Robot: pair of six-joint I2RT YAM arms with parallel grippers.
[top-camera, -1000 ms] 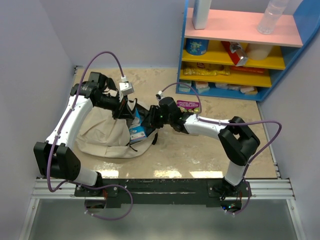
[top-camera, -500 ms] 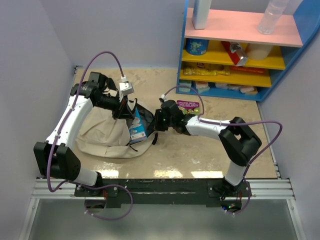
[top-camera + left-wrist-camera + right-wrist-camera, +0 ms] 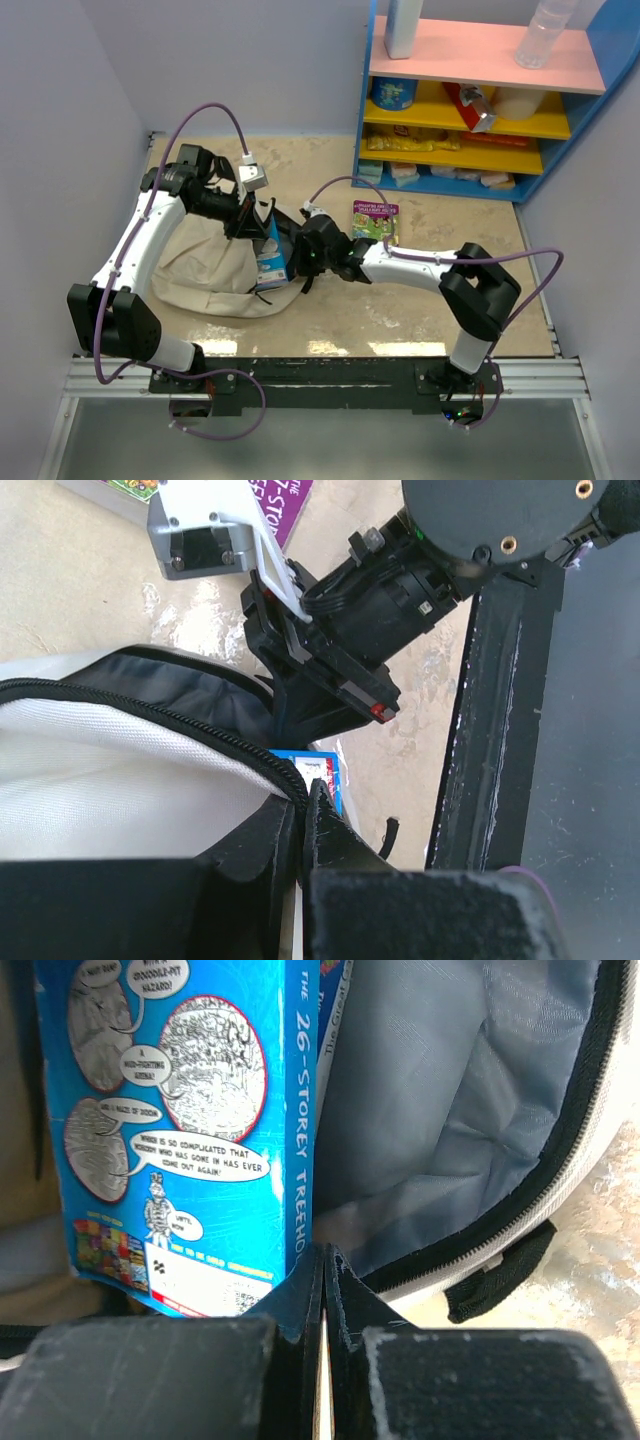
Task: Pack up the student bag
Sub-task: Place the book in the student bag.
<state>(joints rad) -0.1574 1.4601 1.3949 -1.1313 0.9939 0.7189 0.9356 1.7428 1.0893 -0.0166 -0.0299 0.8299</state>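
Top external: student bag [image 3: 205, 265] lies on its side on the left half of the table [image 3: 400, 310], mouth facing right, its left side near the left wall. Left gripper [image 3: 247, 222] is clamped on the black zipper rim at the top of the mouth; the left wrist view shows the rim running straight into the closed left gripper [image 3: 303, 805]. Blue book [image 3: 270, 262] stands upright in the mouth, spine outward, grey lining to its right in the right wrist view [image 3: 180, 1130]. Right gripper [image 3: 297, 252] is fully closed, tips against the book's lower spine corner [image 3: 322, 1260]; can't tell if any cover is pinched. Bare table runs near and right of the bag up to the front rail. Purple book [image 3: 375, 220] lies flat further right, well apart from the bag; shelf unit [image 3: 480, 100] is far right.

Versus a second ago: right arm moved slightly toward the front rail, uncovering the purple book. Bag and left arm unchanged.
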